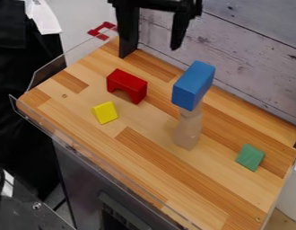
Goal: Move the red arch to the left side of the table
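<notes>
One red arch (130, 82) stands upright in the camera view, on the upper left part of the bench (147, 168), its two feet down on the wood. It is a chunky, solid block with straight edges and a flat top. A rounded hollow is cut up into its underside, and that opening faces down and to the left in the view, with pale wood showing through beneath the curve. The colour is a strong, even red, brighter on the top and darker on the side where the hollow is. The arch sits at a slant, its right end lower in the view than its left.

The claw (150, 53) hangs at the top of the view, above the arch and a little to its right. Its two black fingers are wide apart, with nothing gripped between them, and neither touches the arch.

A yellow block (105, 112) lies near the arch, just below it in the view, the two apart. To the right, a blue block (193, 85) rests tilted on top of a pale translucent object (188, 130). A small green block (250, 157) lies well apart from the arch, toward the right end. Behind the bench rises a wall of whitish planks (249, 58).
</notes>
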Tool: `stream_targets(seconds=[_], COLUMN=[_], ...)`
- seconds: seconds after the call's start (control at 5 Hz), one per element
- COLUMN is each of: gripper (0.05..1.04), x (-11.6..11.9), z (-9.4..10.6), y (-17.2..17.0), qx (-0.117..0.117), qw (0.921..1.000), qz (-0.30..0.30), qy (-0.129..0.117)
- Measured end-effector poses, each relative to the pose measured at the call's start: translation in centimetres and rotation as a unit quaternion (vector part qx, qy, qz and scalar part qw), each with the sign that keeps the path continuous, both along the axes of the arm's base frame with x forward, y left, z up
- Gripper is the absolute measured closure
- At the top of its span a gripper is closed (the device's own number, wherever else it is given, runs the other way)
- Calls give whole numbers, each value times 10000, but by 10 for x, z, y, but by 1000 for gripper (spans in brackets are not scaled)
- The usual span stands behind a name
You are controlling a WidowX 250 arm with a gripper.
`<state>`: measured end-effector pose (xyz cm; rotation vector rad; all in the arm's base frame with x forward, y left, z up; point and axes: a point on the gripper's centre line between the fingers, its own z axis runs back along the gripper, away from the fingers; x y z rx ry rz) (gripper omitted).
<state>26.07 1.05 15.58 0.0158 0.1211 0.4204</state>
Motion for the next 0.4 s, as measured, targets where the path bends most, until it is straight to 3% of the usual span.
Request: stream_targets(seconds=[0.2,0.4], gripper=[85,85], x=[-3,-3], z=[1,1], y=[-9,-13], qx=[320,254], qw=[9993,9995], qz=[-157,-152], qy=[103,96])
